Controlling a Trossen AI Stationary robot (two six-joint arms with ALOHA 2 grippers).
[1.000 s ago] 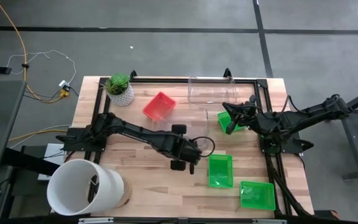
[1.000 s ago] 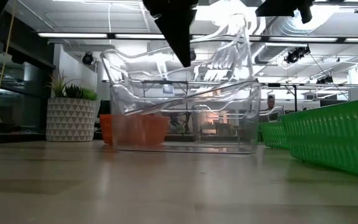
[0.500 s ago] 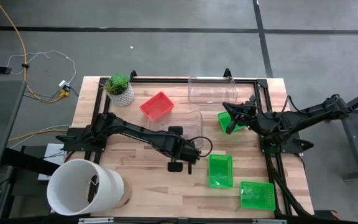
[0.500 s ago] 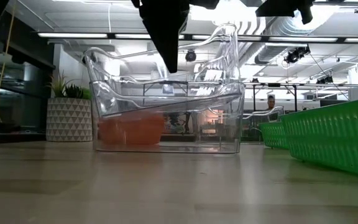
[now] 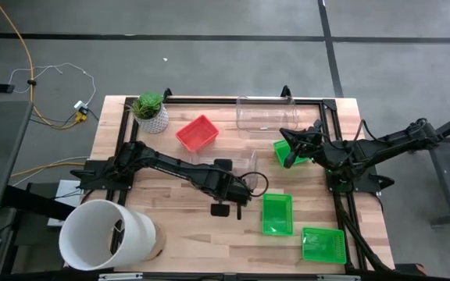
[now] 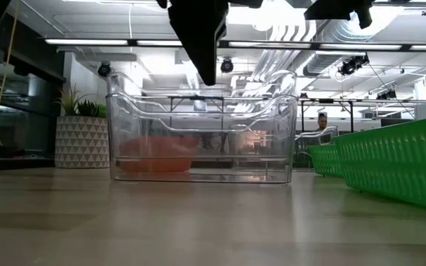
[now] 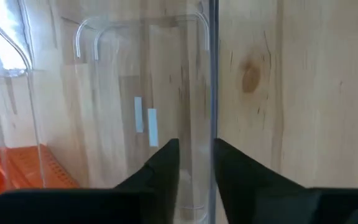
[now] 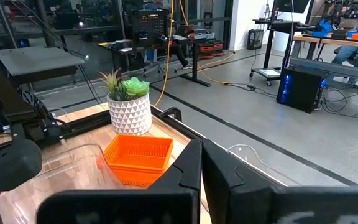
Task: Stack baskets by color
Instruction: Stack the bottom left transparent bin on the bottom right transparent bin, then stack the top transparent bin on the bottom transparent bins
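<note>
Two clear baskets [image 5: 244,156], one nested in the other, stand at the table's middle. My left gripper [image 7: 196,163] points down over their near long wall [image 7: 213,93], open, one finger on each side of the wall. A red basket [image 5: 197,133] lies behind them and shows through them in the low view [image 6: 157,154]. A third clear basket [image 5: 266,115] sits at the far edge. Three green baskets lie at the right: one [image 5: 281,154] below my right gripper [image 8: 201,163], two [image 5: 276,213] [image 5: 323,243] nearer. My right gripper is shut, raised above the table, and holds nothing. My left gripper straddles the rim of the nested clear baskets' near long wall [image 7: 214,134] from above, one finger inside and one outside. The gap is wider than the wall. One finger [image 7: 229,165] lies right against the wall; whether it touches, I cannot tell.
A potted plant [image 5: 151,111] stands at the far left corner. A big white bucket [image 5: 104,234] takes up the near left corner. Bare wood lies between the bucket and the green baskets. A black frame [image 5: 330,117] edges the table at the right and far sides.
One clear basket was tilted above another that stood on the table; it has come down into the lower one, which has slid a little toward the table's left. My left gripper has tipped slightly over the wall and otherwise kept its place.
</note>
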